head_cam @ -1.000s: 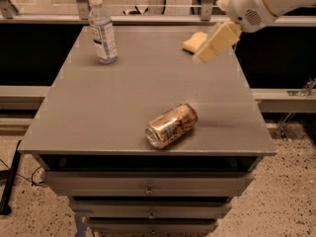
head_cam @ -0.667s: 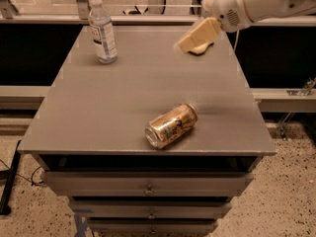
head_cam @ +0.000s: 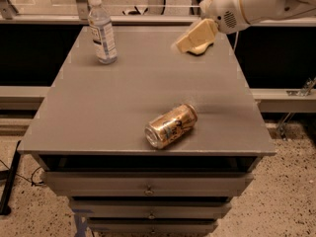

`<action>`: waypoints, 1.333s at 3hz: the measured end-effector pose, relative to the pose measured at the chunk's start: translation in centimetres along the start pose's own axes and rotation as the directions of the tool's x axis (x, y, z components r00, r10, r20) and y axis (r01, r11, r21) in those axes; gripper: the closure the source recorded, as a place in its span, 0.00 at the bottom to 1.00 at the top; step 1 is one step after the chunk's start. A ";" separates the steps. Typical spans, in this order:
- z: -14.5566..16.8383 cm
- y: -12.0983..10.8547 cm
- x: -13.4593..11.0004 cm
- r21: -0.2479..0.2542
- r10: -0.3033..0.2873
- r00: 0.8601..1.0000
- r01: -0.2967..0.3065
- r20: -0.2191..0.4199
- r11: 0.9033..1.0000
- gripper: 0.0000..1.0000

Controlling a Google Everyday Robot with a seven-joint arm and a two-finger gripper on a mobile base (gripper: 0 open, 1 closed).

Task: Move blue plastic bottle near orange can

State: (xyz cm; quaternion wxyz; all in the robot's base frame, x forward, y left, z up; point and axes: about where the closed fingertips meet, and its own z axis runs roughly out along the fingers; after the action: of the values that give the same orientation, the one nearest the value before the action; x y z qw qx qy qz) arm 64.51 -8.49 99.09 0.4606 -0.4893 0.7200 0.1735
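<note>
The blue plastic bottle (head_cam: 102,31) stands upright at the back left of the grey table top (head_cam: 113,102); it has a white cap and a white label. The orange can (head_cam: 171,126) lies on its side near the front edge, right of centre, with its silver rim toward the front left. My gripper (head_cam: 193,36), cream-coloured on a white arm (head_cam: 256,1), hangs over the back right of the table. It is well to the right of the bottle and far behind the can, and it holds nothing that I can see.
A yellow sponge (head_cam: 201,49) lies at the back right, mostly hidden behind the gripper. The table is a cabinet with drawers (head_cam: 148,185) below its front edge. A rail and glass (head_cam: 148,6) run behind it. Speckled floor lies to the right.
My arm and gripper have moved left along the back of the table, from just right of the sponge to over it. The bottle and the can have not moved.
</note>
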 end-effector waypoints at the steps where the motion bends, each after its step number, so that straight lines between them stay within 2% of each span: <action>1: 3.5 0.1 -0.8 -0.029 0.014 0.998 -0.013 0.068 0.999 0.00; 2: 10.1 -0.2 -2.8 -0.084 0.029 0.986 -0.015 0.167 0.996 0.00; 3: 15.8 -0.3 -5.3 -0.134 0.018 0.973 0.014 0.231 0.991 0.00; 4: 20.7 0.0 -7.4 -0.166 -0.010 0.965 0.055 0.262 0.985 0.00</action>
State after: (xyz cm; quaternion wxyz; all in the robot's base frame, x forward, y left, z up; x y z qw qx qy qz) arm 75.49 10.08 94.59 0.5099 -0.5120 0.6275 0.2901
